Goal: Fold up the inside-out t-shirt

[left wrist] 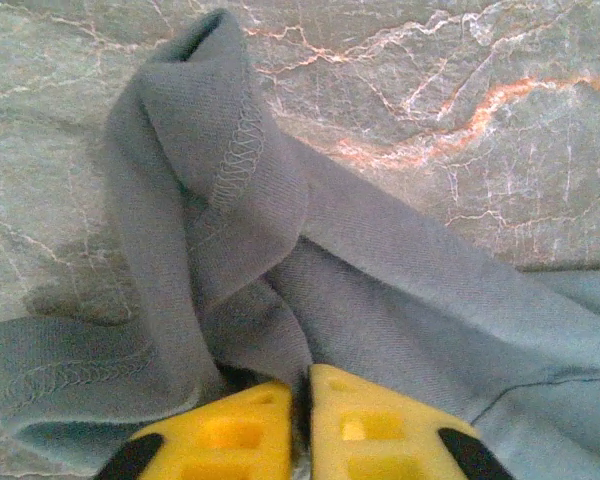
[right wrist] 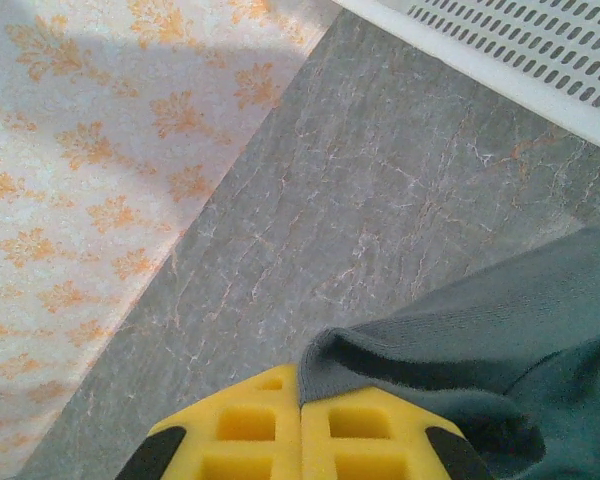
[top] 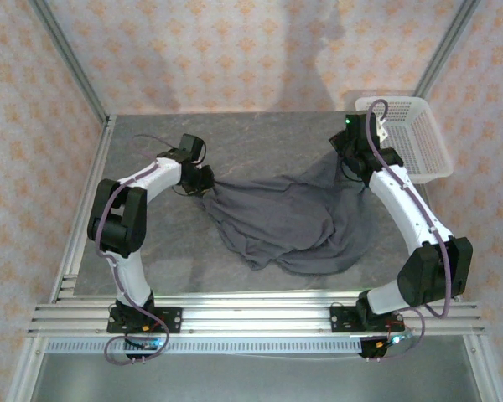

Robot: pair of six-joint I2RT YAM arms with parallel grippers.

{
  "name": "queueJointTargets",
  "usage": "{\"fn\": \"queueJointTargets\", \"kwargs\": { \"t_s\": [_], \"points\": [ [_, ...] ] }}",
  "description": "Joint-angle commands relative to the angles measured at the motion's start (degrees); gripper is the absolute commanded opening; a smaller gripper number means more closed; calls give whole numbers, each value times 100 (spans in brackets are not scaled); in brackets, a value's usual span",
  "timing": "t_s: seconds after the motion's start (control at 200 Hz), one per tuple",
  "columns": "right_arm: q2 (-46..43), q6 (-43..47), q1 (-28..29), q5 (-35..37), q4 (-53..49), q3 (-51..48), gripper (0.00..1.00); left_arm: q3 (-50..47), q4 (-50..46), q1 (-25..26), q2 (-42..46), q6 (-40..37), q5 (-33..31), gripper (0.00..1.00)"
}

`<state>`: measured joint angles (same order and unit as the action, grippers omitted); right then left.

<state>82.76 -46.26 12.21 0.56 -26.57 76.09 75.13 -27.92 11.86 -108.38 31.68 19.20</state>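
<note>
Slate-grey cloth: the inside-out t-shirt (top: 293, 222) lies heaped mid-desk, overlock stitching outward, drawn between the left arm (top: 130, 218) and the right arm (top: 411, 218). The left jaws are closed on a bunched fold at the shirt's left end, beside a hemmed edge. The right jaws are closed on a rolled edge at its far right corner, near the white mesh basket (top: 411, 134). Judgement: the opposed grips appear placed to lift and spread the garment flat before any fold, so this is an early stage. The desk (top: 168, 260) is matte grey marble pattern with orange veining. The walls (top: 235, 50) carry pale wallpaper with an orange floral print. An aluminium rail (top: 251, 314) fronts the desk.
</note>
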Motion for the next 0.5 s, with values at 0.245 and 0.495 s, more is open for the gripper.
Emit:
{"fn": "queueJointTargets", "kwargs": {
  "t_s": [0.245, 0.495],
  "points": [
    [-244, 83, 1, 75, -204, 283, 0, 288, -196, -80, 541, -255, -72, 0],
    [-601, 327, -65, 946, -414, 2485, 0, 2207, -1646, -1110, 2438, -434, -226, 0]
  ]
}}
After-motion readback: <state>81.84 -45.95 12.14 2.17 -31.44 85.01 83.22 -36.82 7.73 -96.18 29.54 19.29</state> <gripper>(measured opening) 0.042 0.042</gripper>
